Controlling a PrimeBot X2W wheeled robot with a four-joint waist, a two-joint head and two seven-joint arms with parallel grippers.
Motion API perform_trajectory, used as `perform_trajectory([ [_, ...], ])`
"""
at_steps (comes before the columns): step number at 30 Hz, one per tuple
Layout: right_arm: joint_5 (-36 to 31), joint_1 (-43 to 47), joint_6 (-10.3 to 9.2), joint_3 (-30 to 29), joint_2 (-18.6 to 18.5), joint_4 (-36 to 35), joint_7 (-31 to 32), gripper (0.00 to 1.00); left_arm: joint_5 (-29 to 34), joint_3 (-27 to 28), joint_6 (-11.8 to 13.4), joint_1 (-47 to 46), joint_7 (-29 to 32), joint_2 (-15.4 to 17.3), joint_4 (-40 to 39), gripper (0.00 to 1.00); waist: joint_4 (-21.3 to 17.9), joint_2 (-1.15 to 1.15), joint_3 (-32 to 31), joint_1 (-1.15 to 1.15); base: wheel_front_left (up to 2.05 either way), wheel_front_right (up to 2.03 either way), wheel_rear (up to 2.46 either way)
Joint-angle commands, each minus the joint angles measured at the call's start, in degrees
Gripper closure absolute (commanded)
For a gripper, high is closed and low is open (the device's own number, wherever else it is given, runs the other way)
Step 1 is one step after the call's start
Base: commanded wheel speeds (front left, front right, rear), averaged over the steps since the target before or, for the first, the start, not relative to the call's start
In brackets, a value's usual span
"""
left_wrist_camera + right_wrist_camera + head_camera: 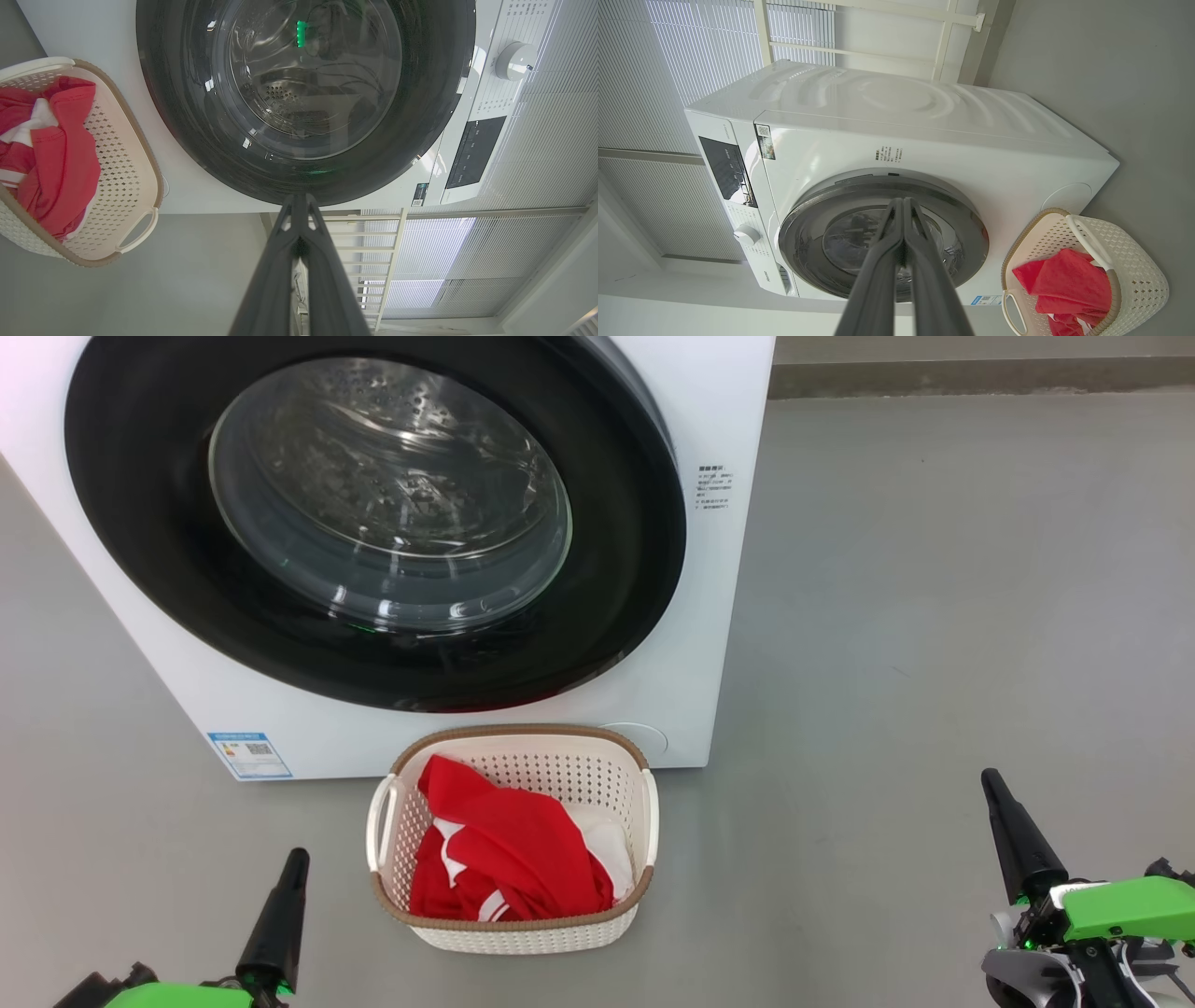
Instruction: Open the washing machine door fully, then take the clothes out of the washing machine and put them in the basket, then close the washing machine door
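The white washing machine (709,644) stands ahead, its black-rimmed door (140,551) shut flat against its front, steel drum visible through the glass. Red clothes (509,854) with white stripes lie in the cream basket (523,933) on the floor just before the machine. At the lower left my left gripper (295,856) is shut and holds nothing, a little left of the basket. My right gripper (990,779) at the lower right is shut and empty too, well right of the basket. The door (439,84) and basket (140,186) show in the left wrist view, the door (971,228) and basket (1134,261) in the right wrist view.
Grey floor (934,569) spreads wide to the right of the machine. A blue label (249,755) sits at the machine's lower left corner. A control panel with a knob (514,60) is on the machine's top front; window blinds (644,70) lie behind.
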Motion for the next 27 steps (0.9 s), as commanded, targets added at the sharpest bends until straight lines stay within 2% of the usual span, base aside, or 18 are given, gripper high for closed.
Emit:
perform_trajectory([
  [1, -0.2, -2.4, -0.03, 0.8, -0.6, -1.4, 0.3, 1.00, -0.4, 2.0, -0.4, -2.3, 0.2, 0.6, -1.2, 1.00, 0.0, 0.00, 0.0, 0.00, 0.00, 0.00, 0.00],
  [27, -0.3, -2.4, -0.03, 0.8, -0.5, -1.4, 0.3, 1.00, -0.4, 2.0, -0.4, -2.3, 0.2, 0.6, -1.2, 1.00, 0.0, 0.00, 0.0, 0.00, 0.00, 0.00, 0.00],
])
